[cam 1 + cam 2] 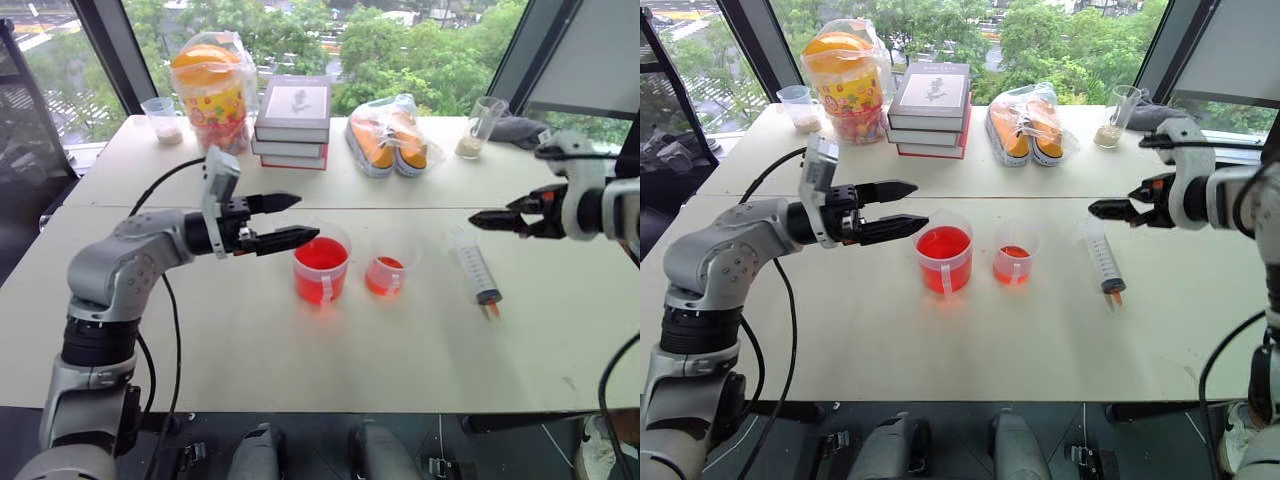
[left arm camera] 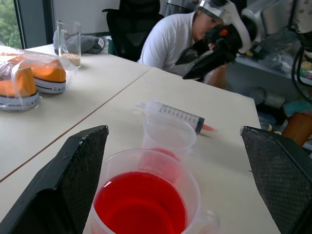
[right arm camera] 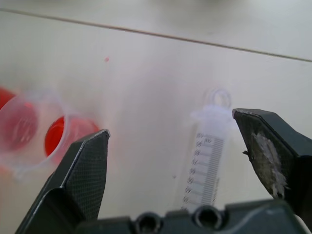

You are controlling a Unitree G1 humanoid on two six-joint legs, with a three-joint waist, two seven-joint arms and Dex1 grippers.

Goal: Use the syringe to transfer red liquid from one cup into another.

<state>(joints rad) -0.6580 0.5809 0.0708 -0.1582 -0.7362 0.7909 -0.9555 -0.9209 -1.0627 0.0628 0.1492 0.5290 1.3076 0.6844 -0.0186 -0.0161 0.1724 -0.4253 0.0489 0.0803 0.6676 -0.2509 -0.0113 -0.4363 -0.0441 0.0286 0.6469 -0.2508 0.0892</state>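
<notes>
The white table [image 1: 250, 350] fills the middle of the frame. At centre stands the larger cup [image 1: 321, 270] of red liquid [image 1: 320, 254], with the smaller cup [image 1: 386, 274] just right of it. The left gripper [image 1: 287, 221] hovers left of the larger cup — jaws apart, empty. Right of centre the syringe [image 1: 474, 266] lies flat; the right gripper [image 1: 492, 220] hangs above it — jaws apart.

My left gripper [image 1: 287, 221] pointed level toward my right, jaws wide apart. My right gripper [image 1: 485, 220] hung raised, jaws likewise apart.
</notes>
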